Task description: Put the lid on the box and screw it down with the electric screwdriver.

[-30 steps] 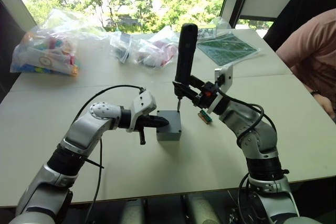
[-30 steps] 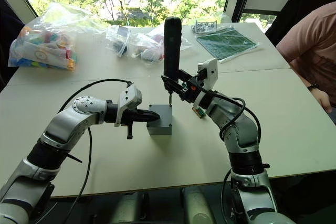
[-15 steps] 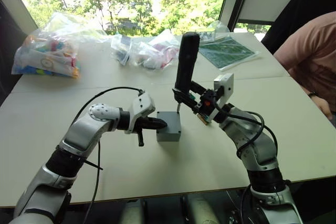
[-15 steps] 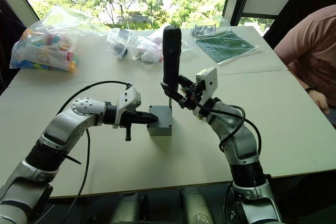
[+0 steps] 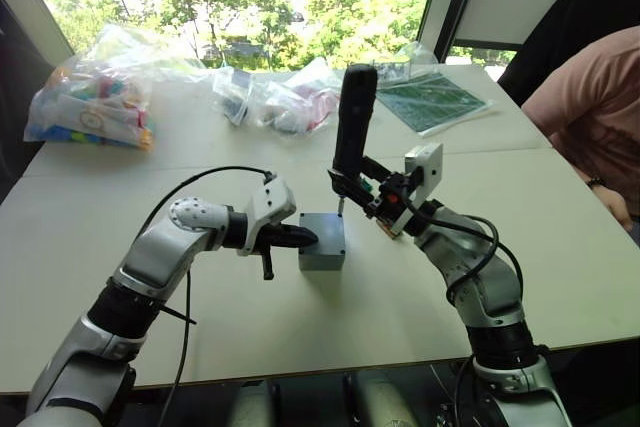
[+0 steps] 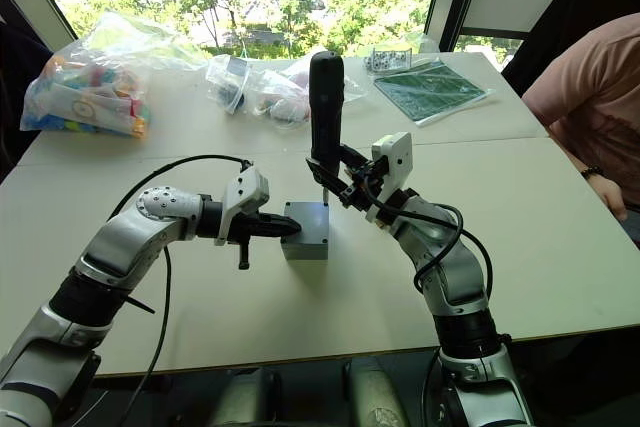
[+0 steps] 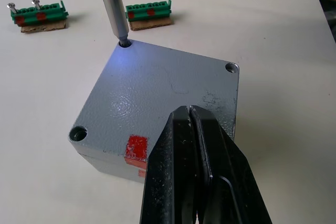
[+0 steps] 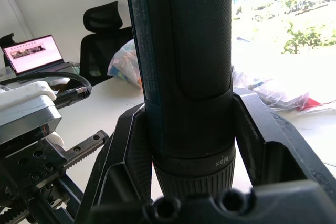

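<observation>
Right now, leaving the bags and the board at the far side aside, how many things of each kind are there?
Green connector blocks: 2
Grey lid: 1
Grey box: 1
Black electric screwdriver: 1
Total: 5

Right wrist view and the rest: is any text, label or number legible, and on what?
One word reads clearly.
Electric screwdriver: small white marking near its collar, reading "Max".
Laptop screen in the background: content too small.
Lid: plain red sticker, no writing.
</observation>
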Controlling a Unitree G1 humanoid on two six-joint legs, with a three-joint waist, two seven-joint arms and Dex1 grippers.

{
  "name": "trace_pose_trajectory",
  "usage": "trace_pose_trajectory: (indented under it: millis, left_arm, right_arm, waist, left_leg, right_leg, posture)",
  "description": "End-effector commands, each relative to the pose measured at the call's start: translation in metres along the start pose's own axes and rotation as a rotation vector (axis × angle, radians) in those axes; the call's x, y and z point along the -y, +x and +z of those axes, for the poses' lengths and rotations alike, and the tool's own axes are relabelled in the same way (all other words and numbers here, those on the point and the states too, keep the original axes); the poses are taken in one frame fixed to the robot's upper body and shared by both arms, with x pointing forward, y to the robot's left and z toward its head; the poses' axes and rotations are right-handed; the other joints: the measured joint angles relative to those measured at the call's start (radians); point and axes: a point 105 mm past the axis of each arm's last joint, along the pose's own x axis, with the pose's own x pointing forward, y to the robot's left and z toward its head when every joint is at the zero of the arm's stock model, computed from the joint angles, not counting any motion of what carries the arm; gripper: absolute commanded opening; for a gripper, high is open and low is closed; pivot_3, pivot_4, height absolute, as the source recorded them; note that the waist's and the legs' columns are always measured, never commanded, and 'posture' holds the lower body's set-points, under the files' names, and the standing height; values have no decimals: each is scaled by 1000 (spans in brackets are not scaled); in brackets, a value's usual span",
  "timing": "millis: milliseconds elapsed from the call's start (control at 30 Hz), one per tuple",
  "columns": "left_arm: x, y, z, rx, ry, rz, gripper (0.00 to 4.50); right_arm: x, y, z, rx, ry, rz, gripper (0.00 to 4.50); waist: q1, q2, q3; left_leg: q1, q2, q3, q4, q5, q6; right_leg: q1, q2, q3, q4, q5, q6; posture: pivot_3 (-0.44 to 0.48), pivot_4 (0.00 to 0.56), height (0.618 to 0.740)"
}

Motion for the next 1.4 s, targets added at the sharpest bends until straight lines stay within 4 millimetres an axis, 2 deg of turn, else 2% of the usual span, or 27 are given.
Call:
trace_pose_trajectory:
  millis: [33, 300, 367, 467, 600, 733, 833, 867, 933, 1000, 1067, 1133, 1200, 1267, 1400]
  left_arm:
    - [2, 2, -4, -17, 2, -6, 0]
    - [2, 3, -5, -17, 1, -10, 0]
    - [2, 4, -6, -20, -1, -11, 0]
    - [2, 7, -7, -17, 3, -8, 0]
    - [6, 9, -9, -17, 0, -17, 0]
    - [7, 9, -7, 11, -16, -15, 0]
    - [2, 4, 9, 104, -64, 23, 0]
    - [0, 2, 16, 140, -83, 33, 0]
    - [-2, -7, 32, 205, -108, 33, 0]
    - [3, -17, 48, 237, -75, 8, 0]
    - [15, -24, 59, 235, -2, -35, 0]
    - [28, -25, 62, 213, 47, -78, 0]
    - [34, -23, 64, 202, 72, -98, 0]
    - [35, -20, 64, 187, 98, -99, 0]
    - [31, -14, 62, 181, 96, -74, 0]
  right_arm:
    - [1, -5, -32, -111, 66, -18, 1778]
    - [3, -4, -21, -78, 51, -20, 1778]
    - [5, -2, -10, -56, 29, -18, 1778]
    - [13, 1, 43, 36, -52, -9, 1778]
    - [25, 2, 107, 149, -23, -39, 1778]
    - [38, -3, 131, 163, 7, -96, 1778]
    - [57, -9, 140, 122, 28, -187, 1778]
    - [65, -12, 139, 89, 58, -217, 1778]
    - [85, -23, 124, -87, 154, -277, 1778]
    - [105, -47, 107, -291, 174, -373, 1778]
    - [119, -82, 79, -558, 207, -467, 1778]
    - [119, -113, 55, -748, 288, -492, 1778]
    - [118, -125, 42, -799, 385, -493, 1778]
    - [125, -140, 22, -881, 428, -567, 1778]
    - [119, -140, 5, -920, 513, -534, 1778]
  waist:
    - [0, 0, 0]
    - [0, 0, 0]
    - [0, 0, 0]
    - [1, 0, 1]
    - [5, 2, 4]
    - [8, 2, 4]
    - [5, 2, 4]
    - [3, 2, 5]
    - [2, 2, 6]
    - [6, 1, 8]
    - [12, 3, 9]
    - [20, 3, 9]
    - [23, 3, 8]
    - [16, 4, 9]
    - [13, 7, 11]
  left_leg:
    - [0, 0, 0, 0, 0, 0]
    - [0, 0, 0, 0, 0, 0]
    - [0, 0, 0, -1, 0, 0]
    - [0, 0, 0, -1, 0, 0]
    - [-3, 0, 0, -1, 0, 0]
    - [-4, -1, 1, -3, 0, 0]
    - [-2, -1, 1, -8, 0, 0]
    - [-2, -1, 1, -8, 0, 0]
    - [-3, -1, 1, -9, 0, 0]
    - [-5, -1, 1, -8, 0, 0]
    - [-8, -1, 1, -9, 0, 0]
    - [-17, -1, 1, -10, 0, 0]
    - [-18, -1, 2, -11, 0, 0]
    - [-18, -1, 3, -11, -2, 4]
    - [-18, -1, 3, -12, -3, 5]
  right_leg:
    - [0, 0, 0, 0, 0, 0]
    - [0, 0, 0, 0, 0, 0]
    - [0, 0, 0, 0, 0, 0]
    - [0, 0, 0, -1, 0, 0]
    - [-3, -1, 0, -1, 0, -1]
    - [-4, -1, 1, -2, 1, -1]
    - [-4, -1, 1, -5, 1, -1]
    - [-4, -1, 1, -5, 1, -1]
    - [-5, -1, 1, -5, 1, -1]
    - [-6, -1, 1, -5, 1, -2]
    - [-8, -1, 1, -7, 1, -2]
    - [-16, -2, 1, -9, 1, -1]
    - [-17, -1, 1, -12, 3, 3]
    - [-18, -1, 2, -13, 3, 4]
    - [-18, 0, 3, -13, 3, 4]
  posture:
    - [0, 150, 740]
    - [0, 150, 740]
    - [0, 150, 740]
    - [0, 150, 740]
    - [0, 150, 740]
    - [0, 150, 740]
    - [0, 150, 740]
    - [0, 150, 740]
    - [0, 150, 740]
    - [0, 150, 740]
    - [0, 150, 740]
    - [0, 150, 740]
    - [0, 150, 740]
    - [0, 150, 740]
    - [0, 150, 740]
